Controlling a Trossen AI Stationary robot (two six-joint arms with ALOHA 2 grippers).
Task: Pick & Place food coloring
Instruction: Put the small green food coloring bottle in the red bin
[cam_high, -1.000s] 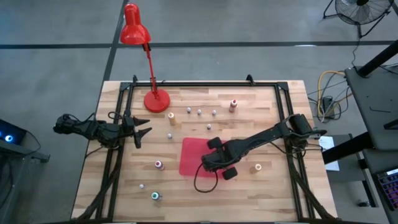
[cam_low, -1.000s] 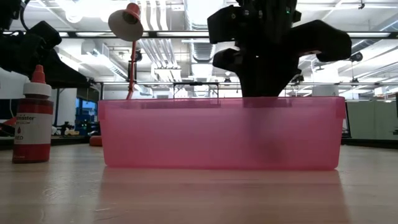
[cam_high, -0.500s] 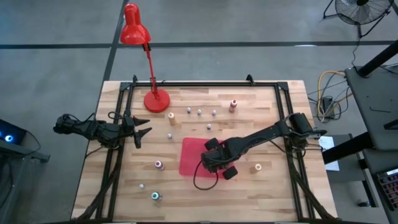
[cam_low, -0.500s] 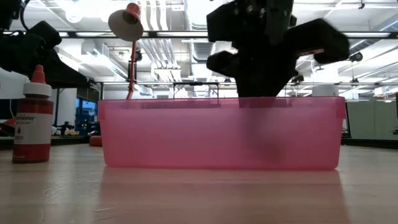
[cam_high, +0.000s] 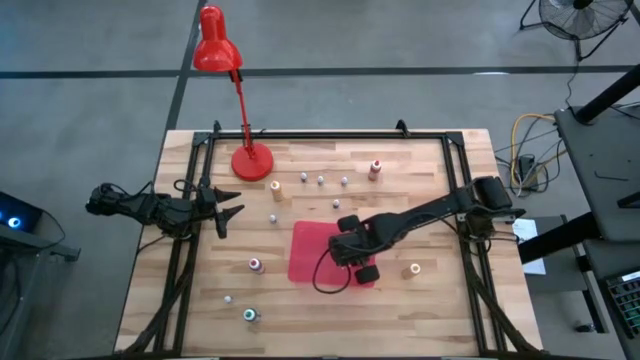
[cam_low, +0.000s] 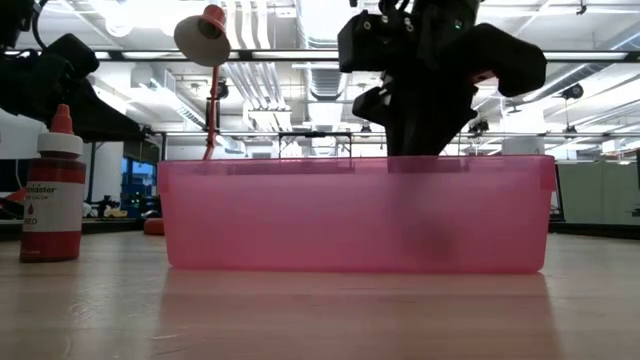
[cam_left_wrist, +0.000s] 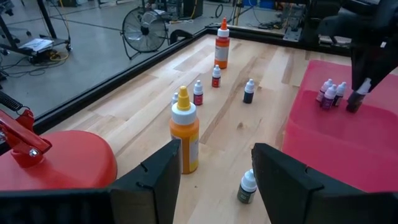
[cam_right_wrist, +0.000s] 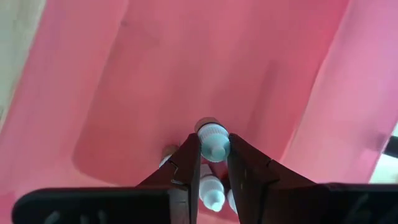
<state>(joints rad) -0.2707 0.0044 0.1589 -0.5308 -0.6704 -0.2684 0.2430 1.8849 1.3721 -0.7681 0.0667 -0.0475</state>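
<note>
Since the earlier frame the right arm has swung slightly toward the table's right edge, over the pink bin (cam_high: 305, 250). Both wrist views show the right gripper (cam_right_wrist: 211, 163) closed on a white-capped bottle (cam_right_wrist: 212, 139), above other small bottles (cam_left_wrist: 328, 94) on the bin floor. Left gripper (cam_high: 228, 211) waits with fingers spread near the table's left edge.

Low view: right gripper's (cam_low: 432, 150) fingertips vanish behind the frosted pink bin (cam_low: 355, 213) wall, so its grip and contents can't be read there. Red bottle (cam_low: 52, 190) near 9 o'clock edge. High view: small bottles (cam_high: 320, 180) too tiny for colours.
</note>
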